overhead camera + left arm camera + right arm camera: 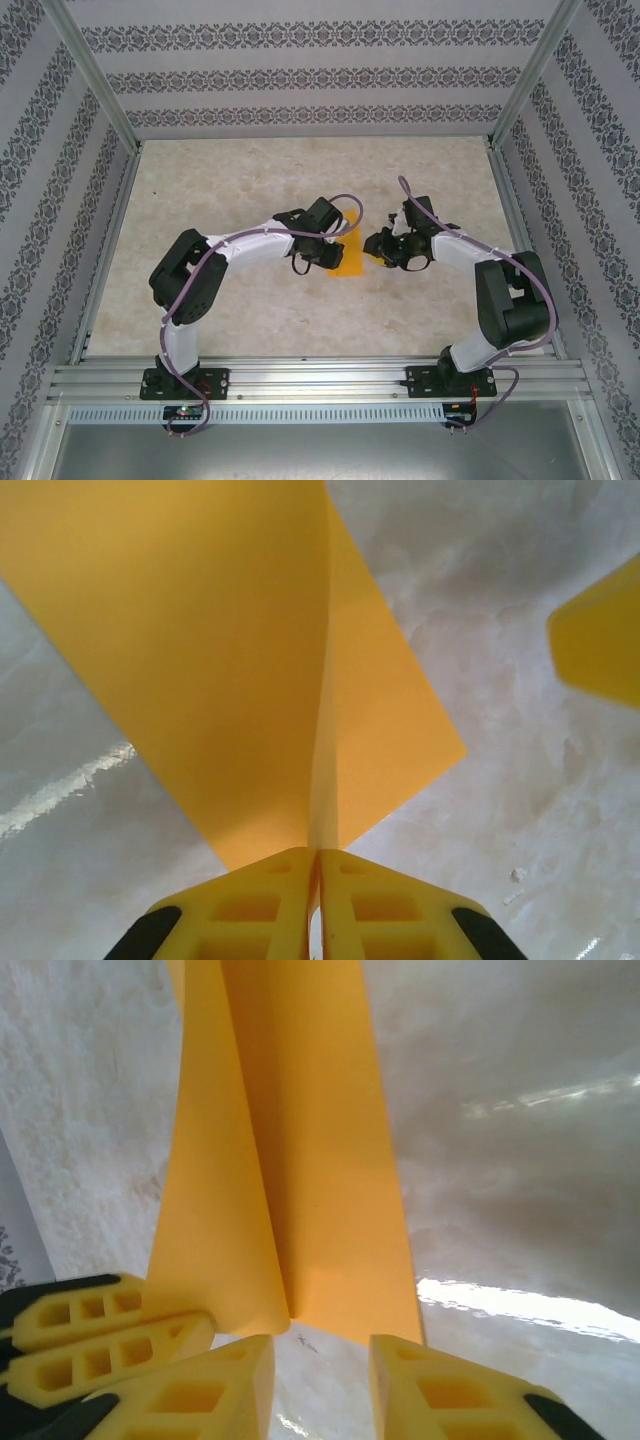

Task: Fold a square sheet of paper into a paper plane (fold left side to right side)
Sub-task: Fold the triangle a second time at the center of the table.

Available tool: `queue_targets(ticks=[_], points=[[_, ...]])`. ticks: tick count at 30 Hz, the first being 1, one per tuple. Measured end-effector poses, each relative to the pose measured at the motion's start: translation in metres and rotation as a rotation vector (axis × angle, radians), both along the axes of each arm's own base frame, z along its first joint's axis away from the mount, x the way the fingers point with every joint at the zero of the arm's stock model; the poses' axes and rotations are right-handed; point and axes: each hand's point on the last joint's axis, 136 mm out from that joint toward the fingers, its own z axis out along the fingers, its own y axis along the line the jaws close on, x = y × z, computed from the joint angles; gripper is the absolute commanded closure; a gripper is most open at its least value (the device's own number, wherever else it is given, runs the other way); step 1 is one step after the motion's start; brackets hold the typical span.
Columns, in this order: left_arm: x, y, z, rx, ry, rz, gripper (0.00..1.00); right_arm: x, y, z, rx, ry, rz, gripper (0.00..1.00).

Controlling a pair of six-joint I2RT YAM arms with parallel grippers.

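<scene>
The orange square sheet of paper [351, 257] lies mid-table between my two grippers, bent along a crease into two flaps. In the left wrist view the paper [220, 650] rises in a fold straight ahead, and my left gripper [318, 856] is shut on its near edge. The right wrist view has the paper [310, 1160] with a raised left flap just beyond my right gripper [320, 1348]. That gripper is open, with bare table between its fingers. The left gripper's yellow fingers [100, 1340] hold the sheet's corner beside it. Seen from above, the left gripper [338, 252] and right gripper [376, 250] flank the sheet.
The pale marbled table [250, 180] spreads wide around the paper. Aluminium frame posts [100, 90] and patterned walls [320, 60] close it in on three sides. A rail [320, 380] at the near edge carries both arm bases.
</scene>
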Motion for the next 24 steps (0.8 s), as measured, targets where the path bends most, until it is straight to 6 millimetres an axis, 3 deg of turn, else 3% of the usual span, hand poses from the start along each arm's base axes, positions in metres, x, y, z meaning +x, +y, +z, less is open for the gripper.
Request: queue_targets(ticks=[6,17,24], points=[[0.008,0.006,0.003,-0.040,0.023,0.011,0.87,-0.002,0.012,-0.013,-0.019,0.012,0.027,0.78],[0.021,0.006,0.009,-0.065,0.012,0.001,0.87,-0.014,0.005,-0.047,-0.113,0.102,0.032,0.79],[0.025,0.003,0.002,-0.056,0.015,-0.012,0.87,-0.014,0.004,-0.048,-0.143,0.104,0.048,0.79]])
